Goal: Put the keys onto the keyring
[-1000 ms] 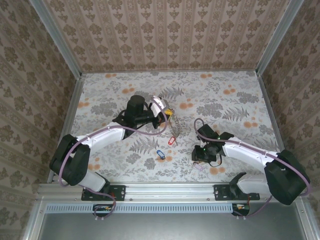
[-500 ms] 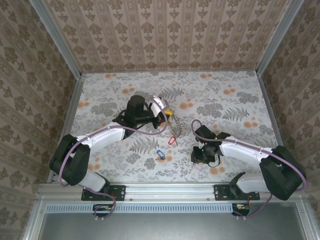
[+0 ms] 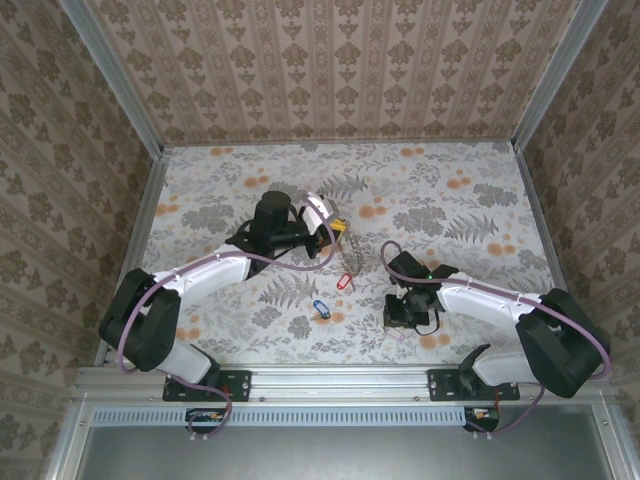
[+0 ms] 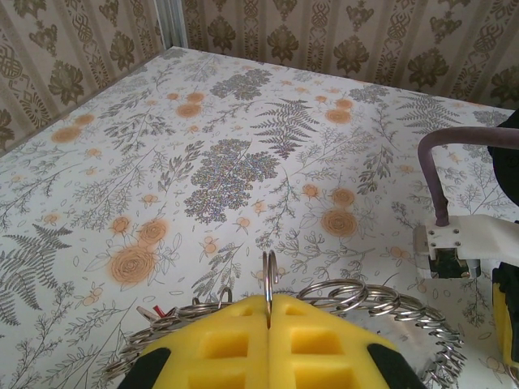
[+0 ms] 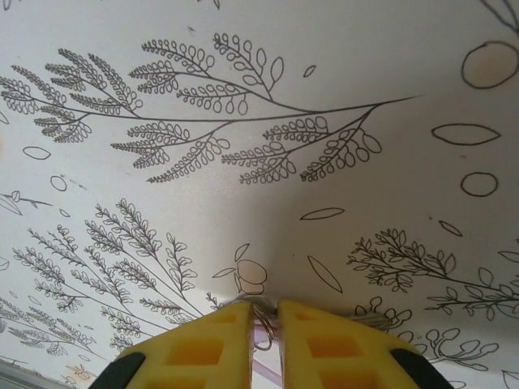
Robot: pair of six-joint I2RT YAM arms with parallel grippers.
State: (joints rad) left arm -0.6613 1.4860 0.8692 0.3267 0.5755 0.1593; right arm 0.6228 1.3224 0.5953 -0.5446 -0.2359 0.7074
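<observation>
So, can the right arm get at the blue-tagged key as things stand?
Probably, for reach: the blue-tagged key lies bare on the table, nothing between it and the right gripper. But that gripper is still closing on a small ring, so it must leave that first.

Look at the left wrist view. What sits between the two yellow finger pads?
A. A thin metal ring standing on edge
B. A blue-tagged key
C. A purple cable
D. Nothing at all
A: the left gripper has its pads pressed together on a thin metal ring that stands upright on edge, with the grey coils of the keyring spread around it.
</observation>
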